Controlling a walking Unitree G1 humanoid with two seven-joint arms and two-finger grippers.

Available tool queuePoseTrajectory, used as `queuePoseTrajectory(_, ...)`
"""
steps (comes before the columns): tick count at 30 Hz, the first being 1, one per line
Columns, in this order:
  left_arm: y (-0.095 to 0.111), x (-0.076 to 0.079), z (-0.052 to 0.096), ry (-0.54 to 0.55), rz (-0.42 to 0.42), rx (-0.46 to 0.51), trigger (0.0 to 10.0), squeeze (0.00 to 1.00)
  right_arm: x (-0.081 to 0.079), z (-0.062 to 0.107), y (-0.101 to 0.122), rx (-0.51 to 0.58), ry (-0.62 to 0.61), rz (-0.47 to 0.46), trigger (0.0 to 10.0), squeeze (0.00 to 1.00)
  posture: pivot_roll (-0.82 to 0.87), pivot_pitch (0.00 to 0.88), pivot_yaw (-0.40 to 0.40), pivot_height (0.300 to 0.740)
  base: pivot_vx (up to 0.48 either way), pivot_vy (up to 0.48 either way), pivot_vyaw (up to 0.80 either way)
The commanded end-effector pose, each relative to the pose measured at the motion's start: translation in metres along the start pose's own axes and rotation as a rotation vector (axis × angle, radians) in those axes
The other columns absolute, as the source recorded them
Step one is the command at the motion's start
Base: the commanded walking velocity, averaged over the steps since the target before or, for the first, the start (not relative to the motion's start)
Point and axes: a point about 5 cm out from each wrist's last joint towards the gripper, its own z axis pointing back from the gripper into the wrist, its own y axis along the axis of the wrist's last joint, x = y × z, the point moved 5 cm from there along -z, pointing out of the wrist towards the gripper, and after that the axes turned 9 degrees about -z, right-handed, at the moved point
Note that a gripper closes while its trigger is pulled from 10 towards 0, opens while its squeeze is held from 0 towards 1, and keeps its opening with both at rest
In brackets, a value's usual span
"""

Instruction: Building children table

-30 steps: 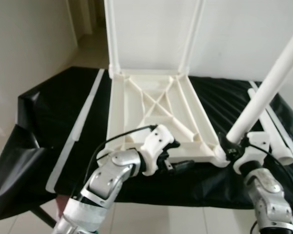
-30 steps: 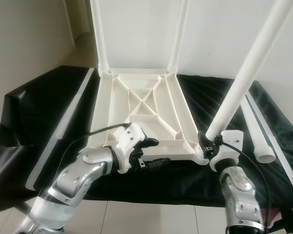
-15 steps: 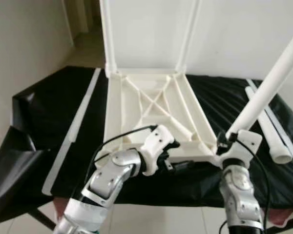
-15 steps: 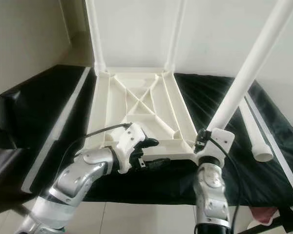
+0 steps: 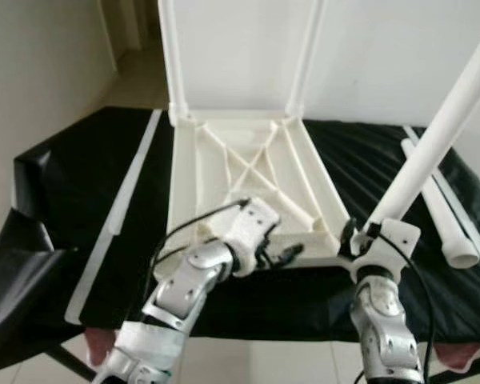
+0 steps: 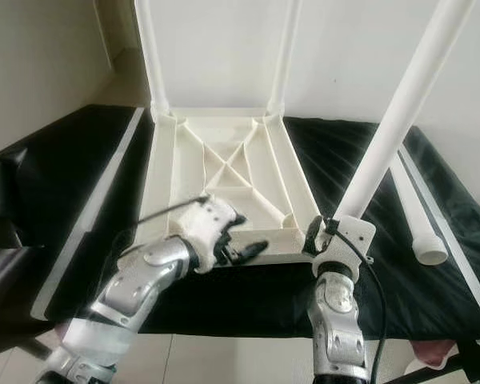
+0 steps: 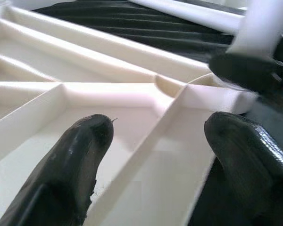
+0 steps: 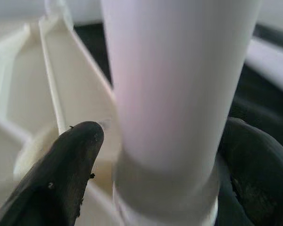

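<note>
The tabletop [image 5: 248, 172] lay upside down on the black cloth [image 5: 72, 192], ribs up, with two legs already standing at its far corners. At its near right corner the right gripper [image 6: 326, 232] was open around the base of a third white leg [image 6: 392, 112] that leaned away, while the left gripper [image 5: 284, 254] hung at the near edge with fingers [image 7: 75, 155] spread wide, holding nothing. The leg looked light, stiff and smooth, so it probably wanted a firm low grip near the socket; a spare leg [image 5: 440, 208] lay right of the tabletop.

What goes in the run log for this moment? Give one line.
stage: leg fitting | right gripper: open around white leg at tabletop near corner socket | left gripper: open over near edge | far legs: two fitted
</note>
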Motion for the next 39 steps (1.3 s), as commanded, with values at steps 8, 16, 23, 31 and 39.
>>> queuePoseTrajectory(8, -0.004, -0.036, 0.005, 0.149, -0.006, -0.006, 10.0, 0.0, -0.002, 0.021, -0.002, -0.038, 0.114, 0.018, 10.0, 0.0, 0.01, 0.0, -0.042, 0.74, 0.0, 0.0, 0.0)
queuePoseTrajectory(16, -0.007, -0.069, 0.011, 0.258, -0.054, -0.032, 10.0, 0.0, -0.011, 0.033, -0.01, -0.096, 0.212, 0.088, 10.0, 0.0, 0.01, 0.0, -0.039, 0.74, 0.0, 0.0, 0.0)
queuePoseTrajectory(23, -0.014, -0.112, 0.021, 0.389, -0.152, -0.123, 10.0, 0.0, -0.023, 0.039, -0.014, -0.127, 0.288, 0.083, 10.0, 0.0, 0.01, 0.0, -0.031, 0.74, 0.0, 0.0, 0.0)
queuePoseTrajectory(31, -0.03, -0.15, 0.039, 0.524, -0.291, -0.275, 10.0, 0.0, -0.027, 0.044, -0.01, -0.138, 0.325, 0.073, 10.0, 0.0, -0.01, 0.0, -0.009, 0.74, 0.0, 0.0, 0.0)
queuePoseTrajectory(39, -0.042, -0.167, 0.052, 0.574, -0.301, -0.358, 10.0, 0.0, -0.025, 0.049, -0.012, -0.152, 0.355, 0.075, 10.0, 0.0, -0.02, 0.0, 0.0, 0.74, 0.0, 0.0, 0.0)
